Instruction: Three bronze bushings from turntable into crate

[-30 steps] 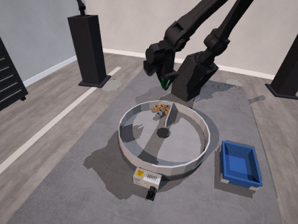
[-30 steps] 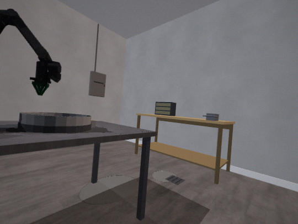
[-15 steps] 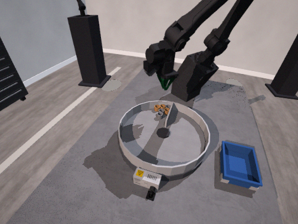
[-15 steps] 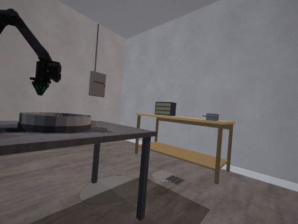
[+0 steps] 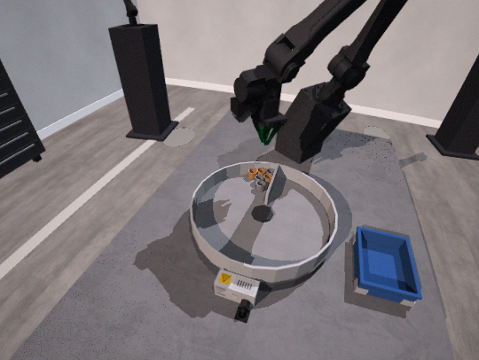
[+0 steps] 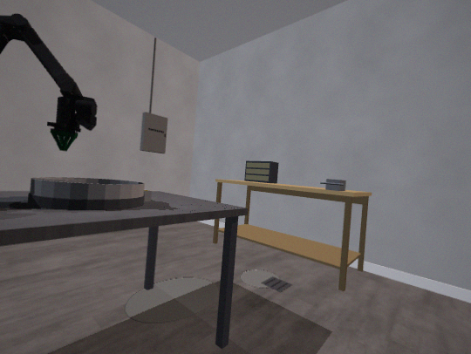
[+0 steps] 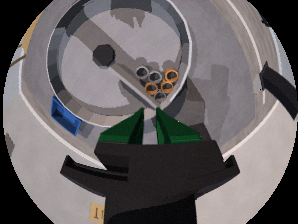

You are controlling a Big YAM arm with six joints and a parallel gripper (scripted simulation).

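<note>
The green-fingered pincer (image 5: 268, 134) hangs high above the round white-walled turntable (image 5: 201, 230), nearly together, gripping nothing. Orange-bronze and grey metal bushings (image 5: 261, 176) cluster beside the divider; the blue plastic crate (image 5: 387, 264) sits apart on the table.

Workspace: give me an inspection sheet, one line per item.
Surface: grey table, shadow patches.
Job's things: bronze and grey bushings clustered by the divider at the far side of the turntable; blue crate holds nothing.
Clutter: labelled control box at the turntable's near rim.
Gripper: gripper nearly shut, holding nothing, high above the bushings.
Cables: nothing seen on the table.
Surroundings: black pillar, wooden bench, wall box.
</note>
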